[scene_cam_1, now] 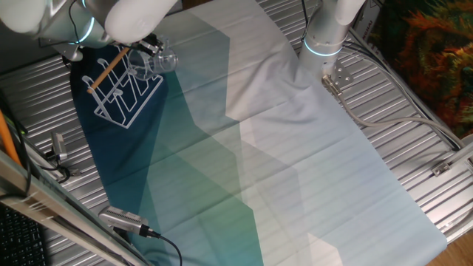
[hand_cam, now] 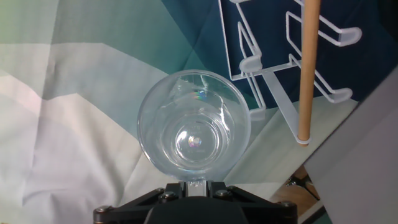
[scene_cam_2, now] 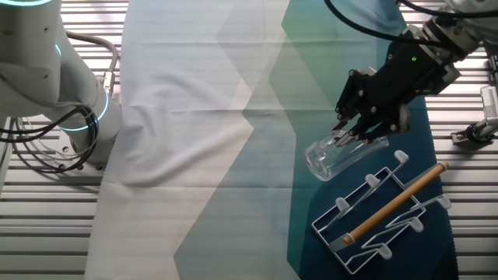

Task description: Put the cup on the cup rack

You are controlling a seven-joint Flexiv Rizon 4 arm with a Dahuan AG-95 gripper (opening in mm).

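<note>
Right under my hand camera the gripper (scene_cam_2: 352, 137) is clamped on the cup (scene_cam_2: 336, 154), pinching its rim or handle side, glass tipped sideways, carried above the cloth (scene_cam_2: 202, 117) beside the cup rack (scene_cam_2: 385, 211). Just beyond, the rack sits on the dark end of the cloth, white pegs up and wooden rod (scene_cam_2: 397, 201) running along its top, cup close but apparently not touching any peg. Risk as I judge it: slick glass could slip in this thin pinch, or if I misalign, the mouth clips a peg or the rod and shoves the light rack.
</note>
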